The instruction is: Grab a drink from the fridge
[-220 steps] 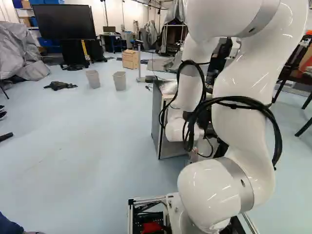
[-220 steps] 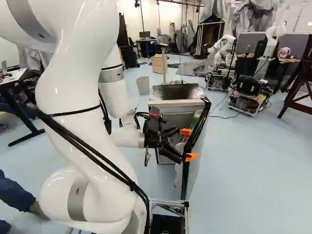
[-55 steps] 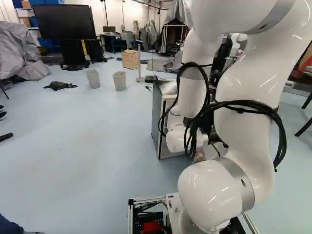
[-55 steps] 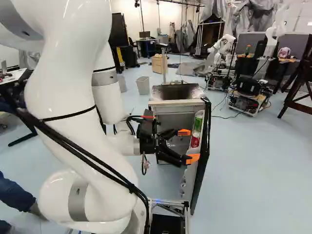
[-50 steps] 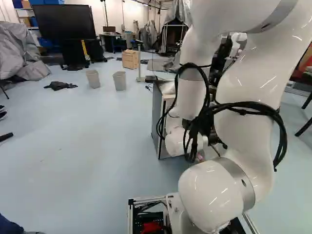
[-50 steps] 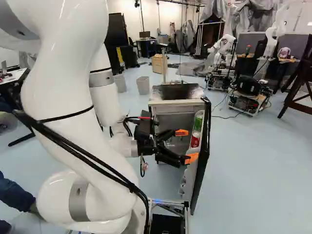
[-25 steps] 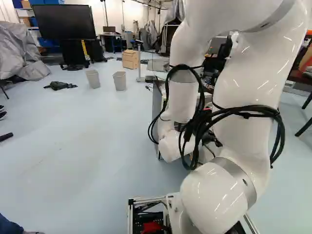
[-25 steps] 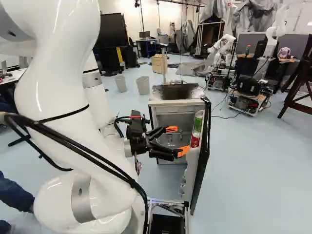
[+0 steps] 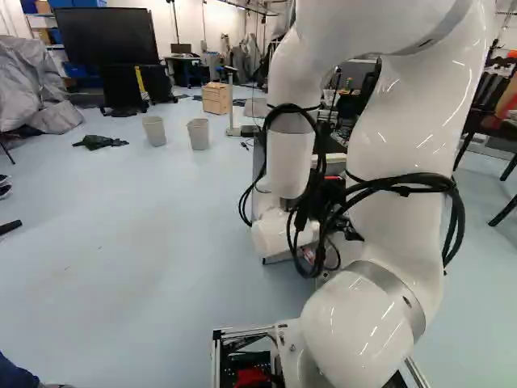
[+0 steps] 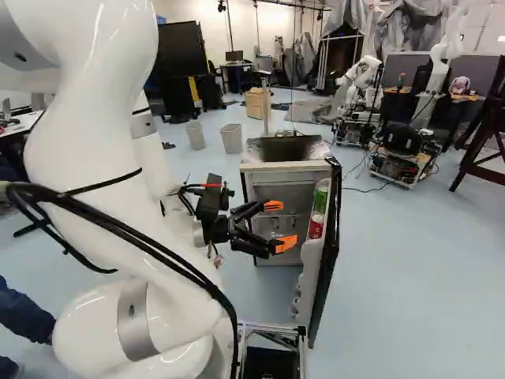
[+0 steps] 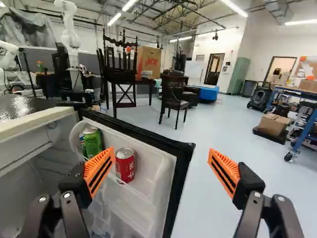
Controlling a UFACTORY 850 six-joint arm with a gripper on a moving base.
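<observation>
**Once the door (image 10: 324, 272) stands wide, the cans are there to be reached**

Although the base has held its place, the arm (image 10: 87, 150) has drawn the gripper (image 11: 161, 151) back from the door's edge, which it overlapped in the earliest right base view. The door has since swung a little wider from the fridge (image 10: 284, 166), and its upper shelf (image 11: 146, 189) now shows clearly. A red can (image 11: 125, 163) stands upright there, with a green can (image 11: 92, 142) beside it, deeper toward the hinge.

The gripper is open and empty, its two fingers spread well apart. In the wrist view the red can lies ahead, close to the line of one finger, while the door's edge falls between both.

Opening looks finished, so picking comes next. The red can seems the easier drink, but the gripper probably has to shift toward the fridge first; going straight forward could knock the door or clip the shelf.
</observation>
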